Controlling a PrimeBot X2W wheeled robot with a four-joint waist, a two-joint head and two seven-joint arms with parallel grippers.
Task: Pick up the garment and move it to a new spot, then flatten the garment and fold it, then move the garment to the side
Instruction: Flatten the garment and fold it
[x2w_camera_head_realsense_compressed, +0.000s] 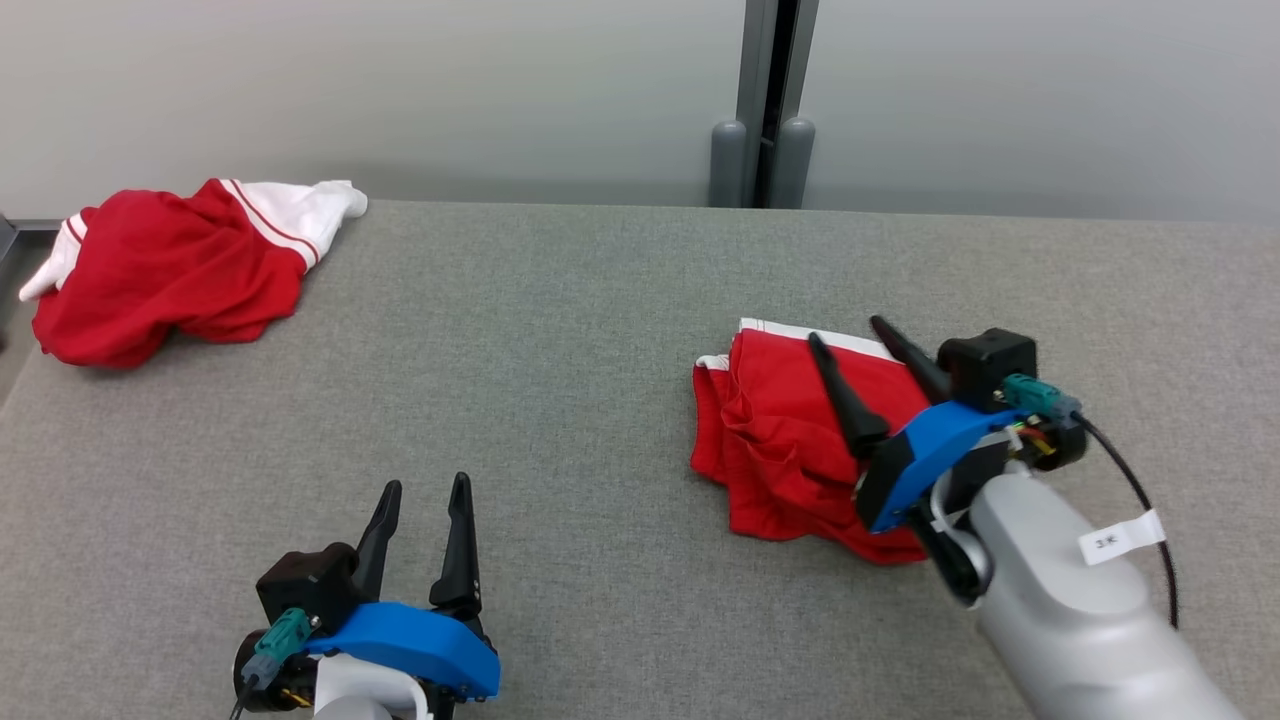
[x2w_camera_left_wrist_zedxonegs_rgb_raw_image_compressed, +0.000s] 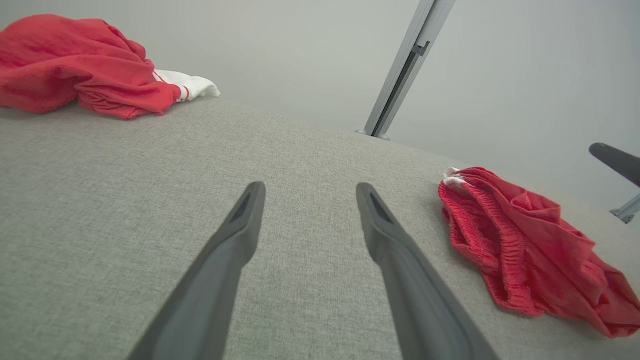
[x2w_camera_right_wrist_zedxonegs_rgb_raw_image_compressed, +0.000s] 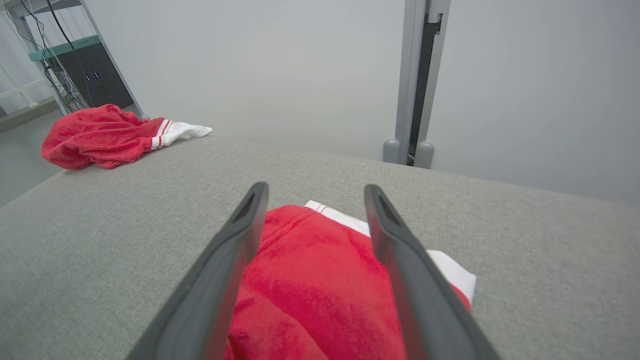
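the red garment lies bunched on the table's right side. the right claw is over it, fingers spread, gripping nothing. the left claw stands open at the near left.

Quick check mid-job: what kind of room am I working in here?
Probably a lab or test cell, not a home: a grey fabric-covered table against pale partition panels joined by a metal post, and a cabled equipment rack beyond the table's corner.

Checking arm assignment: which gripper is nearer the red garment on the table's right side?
Right. The right gripper is open directly over the red garment. The left gripper is open over bare table, well off to the garment's left.
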